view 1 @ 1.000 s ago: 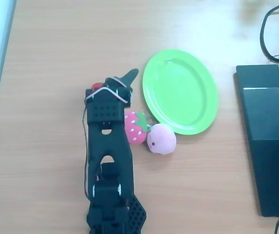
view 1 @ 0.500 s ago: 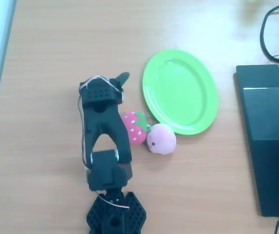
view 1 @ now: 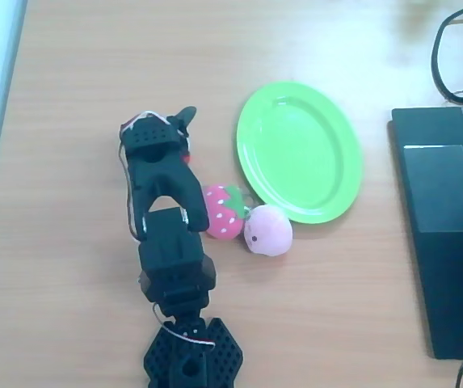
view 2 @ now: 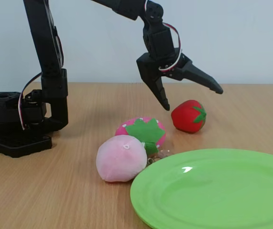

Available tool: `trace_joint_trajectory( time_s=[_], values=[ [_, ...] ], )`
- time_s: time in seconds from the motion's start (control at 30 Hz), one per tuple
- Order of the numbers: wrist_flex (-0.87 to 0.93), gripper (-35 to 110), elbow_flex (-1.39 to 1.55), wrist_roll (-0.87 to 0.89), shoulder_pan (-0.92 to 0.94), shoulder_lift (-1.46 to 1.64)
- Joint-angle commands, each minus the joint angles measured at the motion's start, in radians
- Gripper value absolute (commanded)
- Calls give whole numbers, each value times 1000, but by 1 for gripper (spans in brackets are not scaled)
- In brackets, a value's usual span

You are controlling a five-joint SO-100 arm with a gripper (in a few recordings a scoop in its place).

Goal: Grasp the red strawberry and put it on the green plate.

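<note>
The red strawberry (view 2: 188, 116) lies on the wooden table beyond the green plate (view 2: 212, 191) in the fixed view. My black gripper (view 2: 191, 95) hangs open just above it, one fingertip low at its left and the other stretched out over its right; nothing is held. From overhead the gripper (view 1: 179, 131) sits left of the green plate (view 1: 300, 149) and covers most of the strawberry.
A pink strawberry with white dots (view 1: 221, 212) and a pale pink round toy (view 1: 267, 229) lie touching at the plate's near-left rim. A dark laptop (view 1: 445, 226) and cables (view 1: 457, 48) fill the right side. The arm's base (view 1: 191, 360) stands at the bottom.
In the overhead view the gripper has swung left and moved a little farther from the base, away from the plate. The red spot visible beside it earlier now peeks out at its right edge.
</note>
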Motion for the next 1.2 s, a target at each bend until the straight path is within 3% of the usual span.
trace_joint_trajectory(
  time_s=[0.0,0.6,0.93,1.17],
  values=[
    [-8,67,-28,5,-14,-5],
    [-28,65,-28,11,-14,-77],
    [-95,29,-28,3,15,-94],
    [-95,25,-23,8,34,-104]
  ],
)
